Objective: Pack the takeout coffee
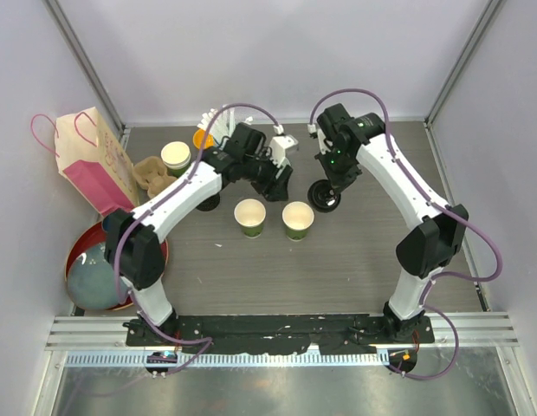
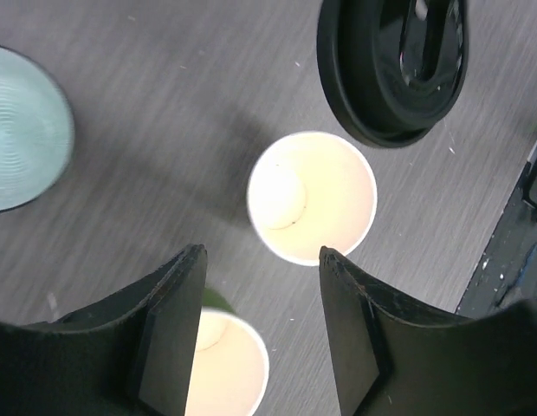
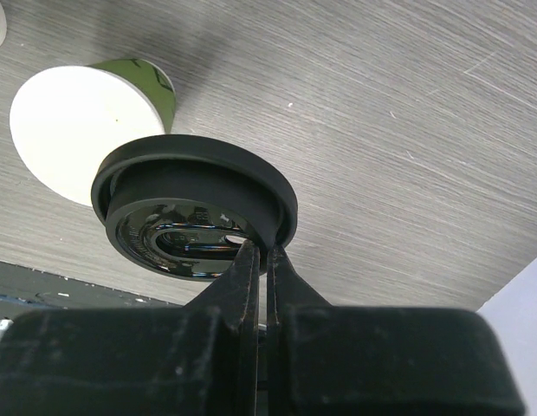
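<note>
We have right gripper (image 3: 262, 251) clenched on black lid (image 3: 190, 178) rim just beside right-hand cup (image 3: 69, 139) to cap it; left gripper (image 2: 260, 256) released, hovering near it.

Grey woodgrain table (image 1: 355, 260), pale walls (image 1: 277, 52), alu frame rails (image 1: 80, 52)

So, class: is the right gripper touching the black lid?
Touching. The right wrist view shows the right gripper pinched shut on the rim of the black lid, with no gap.
</note>
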### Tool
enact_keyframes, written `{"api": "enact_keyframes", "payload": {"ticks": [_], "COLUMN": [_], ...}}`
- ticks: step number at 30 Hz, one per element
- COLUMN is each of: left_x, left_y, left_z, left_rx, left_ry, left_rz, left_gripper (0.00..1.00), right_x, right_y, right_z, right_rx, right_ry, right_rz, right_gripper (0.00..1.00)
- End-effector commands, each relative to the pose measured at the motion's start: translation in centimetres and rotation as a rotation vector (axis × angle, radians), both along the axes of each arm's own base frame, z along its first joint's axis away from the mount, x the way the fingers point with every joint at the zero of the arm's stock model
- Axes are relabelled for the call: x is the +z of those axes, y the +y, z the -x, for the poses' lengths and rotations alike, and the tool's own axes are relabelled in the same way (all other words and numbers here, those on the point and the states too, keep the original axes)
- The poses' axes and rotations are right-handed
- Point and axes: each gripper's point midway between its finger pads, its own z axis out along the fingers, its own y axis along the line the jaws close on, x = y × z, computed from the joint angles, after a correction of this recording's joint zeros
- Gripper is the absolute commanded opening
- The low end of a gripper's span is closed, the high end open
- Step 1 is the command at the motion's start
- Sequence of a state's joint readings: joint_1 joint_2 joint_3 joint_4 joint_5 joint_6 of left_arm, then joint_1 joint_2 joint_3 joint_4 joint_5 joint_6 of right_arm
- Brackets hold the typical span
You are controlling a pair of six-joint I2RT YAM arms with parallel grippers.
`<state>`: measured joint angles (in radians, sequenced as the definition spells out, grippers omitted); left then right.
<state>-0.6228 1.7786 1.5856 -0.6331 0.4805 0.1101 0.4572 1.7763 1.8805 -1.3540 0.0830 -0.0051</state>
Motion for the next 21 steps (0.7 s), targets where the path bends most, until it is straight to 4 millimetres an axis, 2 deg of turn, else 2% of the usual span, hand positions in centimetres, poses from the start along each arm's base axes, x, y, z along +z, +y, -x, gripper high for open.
{"api": "enact_keyframes", "payload": {"ticks": [1,4,11,13,21], "left_x": [3.8,4.0,3.1,2.8,2.1], "left_y": [2.6,3.6,4.5,4.4,4.1], "left_z": [-0.7,-0.6,-0.5,-0.4,-0.4], "left_rx": [0.049,0.063,0.072,0.064,0.056], "left_ry": [-0.073,-0.093,-0.099,-0.091,-0.069], "left_rz": [0.058,0.058,0.051,0.051,0.056], "left_gripper": [0.58,0.57,0.56,0.56,0.54], "right_x": [-0.4,-0.7,-3.2,-3.6,-3.4], "right_y": [2.6,4.1,6.3,6.3,5.7], "right_z": [1.0,0.8,1.2,1.4,2.0], "right_rx": [0.073,0.095,0.15,0.129,0.113], "right_ry": [0.065,0.077,0.15,0.165,0.165], "right_rz": [-0.023,-0.036,0.008,0.025,0.047], "right_gripper": [0.01,0.01,0.01,0.01,0.01]}}
